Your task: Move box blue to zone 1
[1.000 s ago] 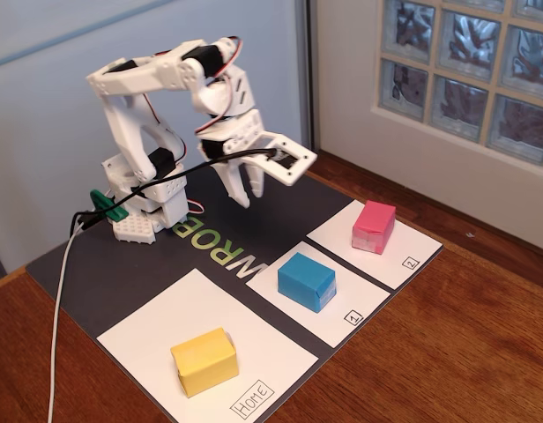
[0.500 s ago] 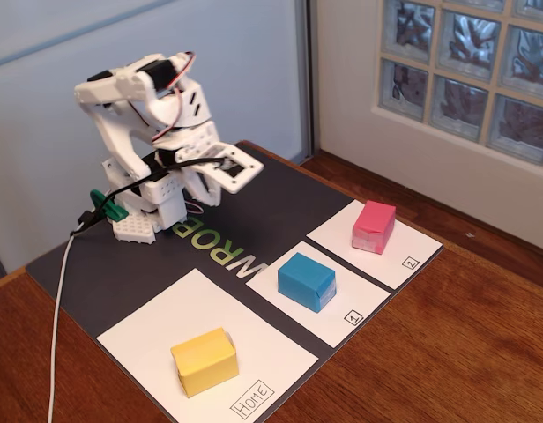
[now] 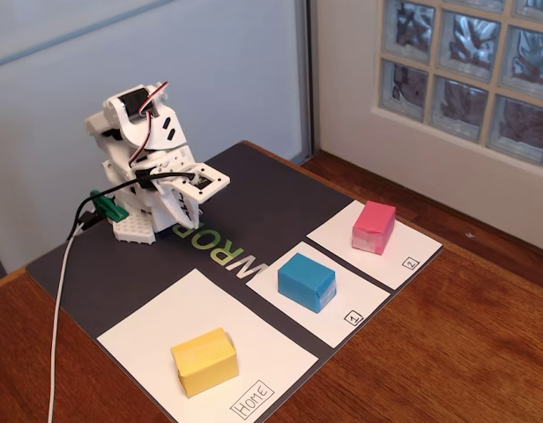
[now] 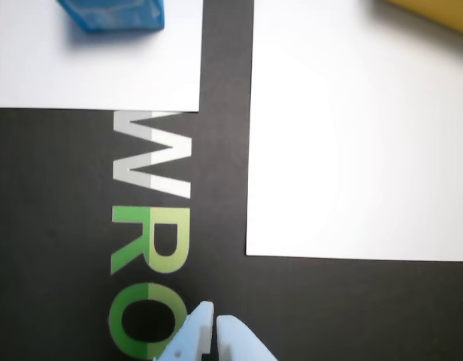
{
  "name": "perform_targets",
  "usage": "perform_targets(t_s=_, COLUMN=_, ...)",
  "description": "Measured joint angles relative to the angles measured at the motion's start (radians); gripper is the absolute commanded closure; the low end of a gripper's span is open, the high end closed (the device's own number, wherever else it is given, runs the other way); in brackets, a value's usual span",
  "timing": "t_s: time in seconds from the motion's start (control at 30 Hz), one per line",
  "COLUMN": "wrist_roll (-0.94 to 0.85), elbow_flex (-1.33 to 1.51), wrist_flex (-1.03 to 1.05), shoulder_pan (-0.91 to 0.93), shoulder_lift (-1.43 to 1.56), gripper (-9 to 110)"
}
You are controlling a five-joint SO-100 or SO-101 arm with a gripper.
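Note:
The blue box [image 3: 307, 281] stands on the white panel marked "1" [image 3: 360, 301], in the middle of the mat in the fixed view. In the wrist view its lower part [image 4: 115, 15] shows at the top left, on the same panel [image 4: 96, 75]. My gripper [image 3: 190, 211] is folded back near the arm's base, well away from the box, low over the dark mat. In the wrist view the gripper [image 4: 213, 322] is at the bottom edge, its jaws together with nothing between them.
A yellow box [image 3: 204, 361] sits on the large "Home" panel [image 3: 157, 326] at the front left. A pink box [image 3: 374, 226] sits on the panel marked "2" [image 3: 404, 251]. A white cable [image 3: 58, 326] runs down the left. The dark mat [image 3: 280, 198] lies on a wooden table.

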Motion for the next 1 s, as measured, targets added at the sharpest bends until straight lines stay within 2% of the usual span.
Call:
perform_targets(t_s=0.53, wrist_roll=-0.008, elbow_flex=0.242, wrist_flex=-0.072, shoulder_pan=-0.031, shoulder_lift=0.089, gripper=102)
perform_targets(t_s=1.0, wrist_roll=-0.026, elbow_flex=0.270, wrist_flex=-0.100, shoulder_pan=-0.046, shoulder_lift=0.091, gripper=102)
